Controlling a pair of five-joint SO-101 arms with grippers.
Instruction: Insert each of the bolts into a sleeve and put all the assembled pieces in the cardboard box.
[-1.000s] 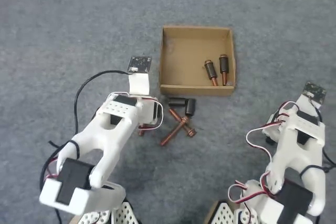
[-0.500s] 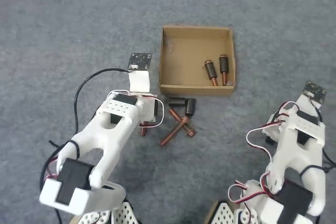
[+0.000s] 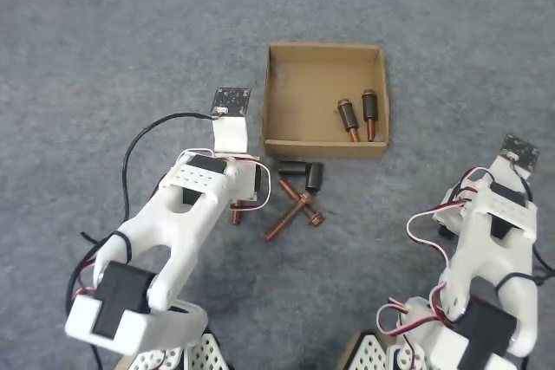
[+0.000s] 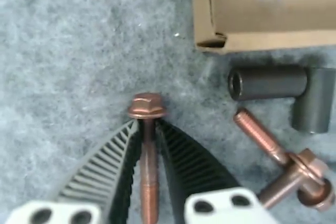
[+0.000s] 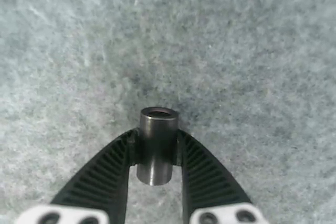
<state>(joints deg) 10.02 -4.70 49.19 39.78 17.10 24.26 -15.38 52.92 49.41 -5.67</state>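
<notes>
Left gripper (image 4: 147, 125) was clamped on a copper flange bolt (image 4: 147, 106), right gripper (image 5: 156, 137) on a dark sleeve (image 5: 157, 121), likely staged for insertion.

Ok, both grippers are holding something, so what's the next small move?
Probably lift the left gripper with its bolt and bring it toward the right gripper, which clamps a sleeve: both parts are gripped, not yet joined.

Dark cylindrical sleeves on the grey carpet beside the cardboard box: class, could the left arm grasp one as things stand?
Probably not yet: the left gripper is shut on a copper-coloured hex-head bolt, so it is full. The nearest dark cylindrical sleeve lies close by, uncovered.
</notes>
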